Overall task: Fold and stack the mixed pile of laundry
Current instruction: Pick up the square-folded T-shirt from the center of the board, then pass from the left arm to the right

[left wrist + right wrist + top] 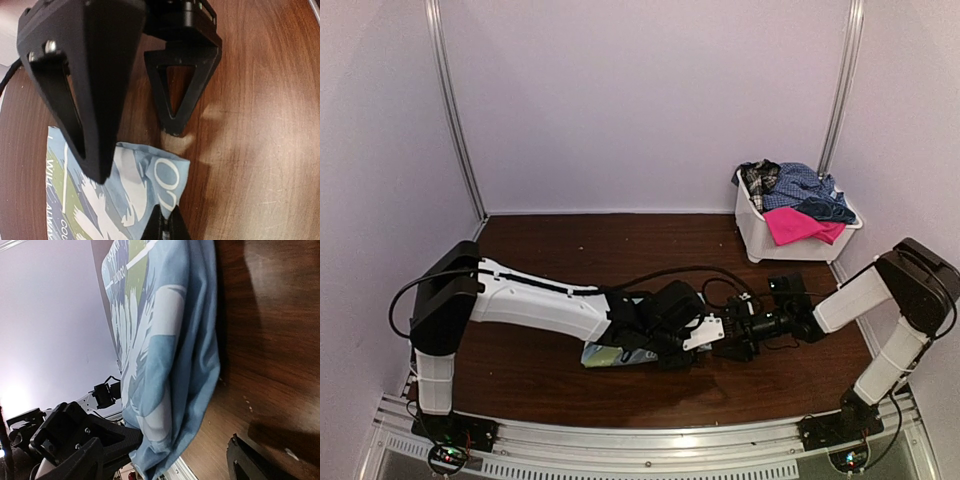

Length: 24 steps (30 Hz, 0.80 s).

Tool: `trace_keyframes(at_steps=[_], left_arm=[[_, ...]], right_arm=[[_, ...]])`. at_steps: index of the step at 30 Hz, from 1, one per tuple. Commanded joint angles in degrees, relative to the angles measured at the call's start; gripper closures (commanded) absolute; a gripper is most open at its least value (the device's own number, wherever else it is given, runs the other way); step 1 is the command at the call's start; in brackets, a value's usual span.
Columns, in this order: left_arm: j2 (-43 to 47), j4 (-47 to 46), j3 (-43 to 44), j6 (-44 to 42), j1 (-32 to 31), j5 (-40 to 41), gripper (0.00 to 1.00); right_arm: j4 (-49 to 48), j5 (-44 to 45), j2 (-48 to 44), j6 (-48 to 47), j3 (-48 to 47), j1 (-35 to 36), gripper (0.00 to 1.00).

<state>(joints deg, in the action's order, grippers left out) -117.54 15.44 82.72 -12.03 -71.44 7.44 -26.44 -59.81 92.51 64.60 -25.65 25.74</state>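
Container: we identify one white plastic basket (756, 238) standing on the brown wooden surface (570, 250) at its far right corner, well apart from both arms.
Container contents: we make out at least four garments heaped above the rim. A black-white plaid piece (757, 180) sits at the back left. A blue small-check button shirt (798, 185) lies across the top. A dark navy piece (826, 209) rests on the right side. A hot pink piece (795, 226) drapes over the front rim and down the outer wall.
Garment outside the container: we locate the light blue T-shirt (140, 185) on the surface near the front edge, at about mid-width, partly under the left wrist in the top view. It is gathered into a compact shape. Its printed side, with white lettering and a white-and-green graphic, faces up.
Left side: we read the left end effector (162, 227) as having its fingers together, pinching the edge of the light blue T-shirt a little above the surface.
Right side: we read the right end effector (187, 437) as having its fingers (75, 440) apart. One finger lies against the folded edge of the T-shirt. The other stands over bare wood just beside the cloth, so the garment's edge lies between them.
Relative position: we see the two end effectors facing each other, near together, at the same garment.
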Motion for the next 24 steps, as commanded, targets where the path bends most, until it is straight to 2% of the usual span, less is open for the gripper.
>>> trace_keyframes(at_steps=[1, 8, 24], left_arm=[[2.90, -3.74, -1.09, 0.81, 0.16, -0.85, 1.00], [4.19, -4.07, -2.52, 0.70, 0.21, -1.71, 1.00], [6.83, -5.09, -5.32, -0.06, 0.16, -2.42, 1.00]], right_arm=[[-11.28, 1.50, 3.96, 7.78, -0.80, 2.81, 0.16], [-19.70, 3.87, 10.00, 15.42, -1.88, 4.77, 0.25], [-18.86, 4.92, 21.30, 16.10, -11.54, 5.20, 0.47]])
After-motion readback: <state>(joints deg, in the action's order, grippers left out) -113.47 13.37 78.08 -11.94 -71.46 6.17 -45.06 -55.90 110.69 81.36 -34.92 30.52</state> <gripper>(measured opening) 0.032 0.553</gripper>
